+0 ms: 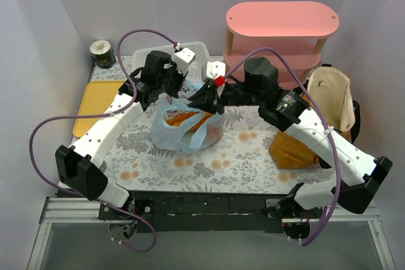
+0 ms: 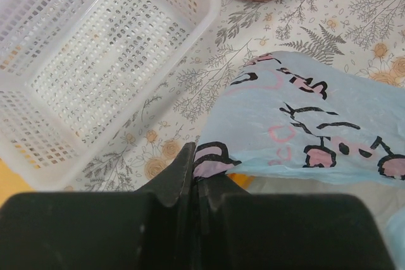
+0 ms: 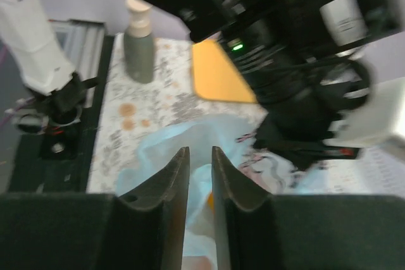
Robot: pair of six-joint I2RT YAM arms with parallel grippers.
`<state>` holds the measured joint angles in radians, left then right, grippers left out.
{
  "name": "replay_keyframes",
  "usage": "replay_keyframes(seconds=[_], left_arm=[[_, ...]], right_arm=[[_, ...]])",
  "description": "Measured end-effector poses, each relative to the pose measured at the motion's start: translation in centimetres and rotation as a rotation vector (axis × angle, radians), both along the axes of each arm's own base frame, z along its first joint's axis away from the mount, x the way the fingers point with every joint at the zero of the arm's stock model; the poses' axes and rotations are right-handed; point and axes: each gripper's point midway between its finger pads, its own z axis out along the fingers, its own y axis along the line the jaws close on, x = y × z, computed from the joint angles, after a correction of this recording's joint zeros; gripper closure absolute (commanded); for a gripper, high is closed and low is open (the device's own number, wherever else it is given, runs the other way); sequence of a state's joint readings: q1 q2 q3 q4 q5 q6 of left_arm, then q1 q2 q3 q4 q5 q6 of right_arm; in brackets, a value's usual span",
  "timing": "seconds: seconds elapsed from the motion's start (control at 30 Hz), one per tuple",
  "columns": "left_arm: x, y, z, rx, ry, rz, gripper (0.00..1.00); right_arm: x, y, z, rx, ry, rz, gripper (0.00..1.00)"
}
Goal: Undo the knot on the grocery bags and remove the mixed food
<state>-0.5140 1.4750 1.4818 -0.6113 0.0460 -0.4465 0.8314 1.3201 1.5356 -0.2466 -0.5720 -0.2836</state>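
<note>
The pale blue plastic bag [image 1: 180, 132] sits slumped near the middle of your table, on the floral tablecloth [image 1: 253, 150], between the two arms. Its film is thin and see-through, printed with black and pink cartoon marks. Orange contents [image 1: 186, 118] show inside its upper part; the pictures are too small to tell which food this is.

Your left gripper [image 2: 196, 162] is clamped on the bag's edge, its fingers pressed together with a fold of printed film pinched between them. Your right gripper [image 3: 200, 175] hangs over the bag from the other side, its fingers a narrow gap apart. Blue film and a spot of orange show through that gap. The right wrist view is blurred, so you cannot tell whether the fingers touch the plastic.

The mustard-brown tote [image 1: 297, 150] stands at the right edge of the table, well apart from the blue bag. Its mouth gapes open on cream lining, and what it holds is hidden.

A white mesh basket [image 2: 38, 93] rests just behind the blue bag. A pink shelf [image 1: 281, 20] stands at the back right. A yellow tray [image 1: 95, 102] lies along the left edge, with a dark cup [image 1: 101, 54] in the corner behind it.
</note>
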Motion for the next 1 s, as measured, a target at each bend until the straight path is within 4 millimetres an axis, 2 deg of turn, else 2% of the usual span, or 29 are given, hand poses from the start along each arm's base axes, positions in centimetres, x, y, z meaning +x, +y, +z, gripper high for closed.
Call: replay_keyframes(seconds=[0.1, 0.23, 0.3, 0.4, 0.57, 0.63, 0.7, 0.83, 0.87, 0.93, 0.97, 1.0], left_arm=[[-0.3, 0.1, 0.1, -0.008, 0.003, 0.0, 1.0], [-1.7, 0.8, 0.4, -0.016, -0.009, -0.001, 1.0], [-2.5, 1.3, 0.8, -0.023, -0.021, -0.001, 1.0], [-3.4, 1.5, 1.8, -0.051, -0.036, -0.005, 1.0], [-4.3, 1.4, 2.4, -0.089, -0.041, -0.017, 1.0], [-4.6, 1.3, 2.1, -0.094, -0.032, -0.023, 1.0], [-4.8, 1.2, 1.8, -0.099, -0.021, -0.032, 1.0], [-5.1, 0.9, 0.7, -0.11, 0.013, -0.033, 1.0], [-5.2, 0.9, 0.3, -0.111, 0.022, -0.033, 1.0], [-5.4, 0.9, -0.5, -0.109, 0.041, -0.032, 1.0], [-5.5, 0.9, -0.9, -0.107, 0.048, -0.032, 1.0], [-5.5, 0.9, -1.1, -0.105, 0.055, -0.032, 1.0]], right_arm=[[-2.0, 0.9, -3.0, -0.083, 0.03, 0.061, 0.82], [-3.1, 1.1, -4.7, -0.149, 0.014, 0.087, 0.91], [-3.0, 1.2, -5.8, -0.179, 0.017, 0.079, 0.94], [-2.6, 1.4, -8.4, -0.245, 0.05, 0.058, 0.95], [-1.0, 2.5, -13.7, -0.37, 0.114, 0.003, 0.97], [-1.3, 3.1, -15.9, -0.42, 0.123, 0.001, 0.99], [-3.3, 4.3, -17.9, -0.475, 0.108, 0.043, 0.99], [-10.8, 7.7, -19.7, -0.54, 0.023, 0.236, 0.99], [-12.2, 8.3, -19.7, -0.541, 0.006, 0.272, 0.93], [-15.0, 9.4, -19.5, -0.538, -0.033, 0.336, 0.69], [-15.5, 9.6, -19.5, -0.539, -0.042, 0.344, 0.55], [-15.5, 9.7, -19.4, -0.541, -0.056, 0.343, 0.49]])
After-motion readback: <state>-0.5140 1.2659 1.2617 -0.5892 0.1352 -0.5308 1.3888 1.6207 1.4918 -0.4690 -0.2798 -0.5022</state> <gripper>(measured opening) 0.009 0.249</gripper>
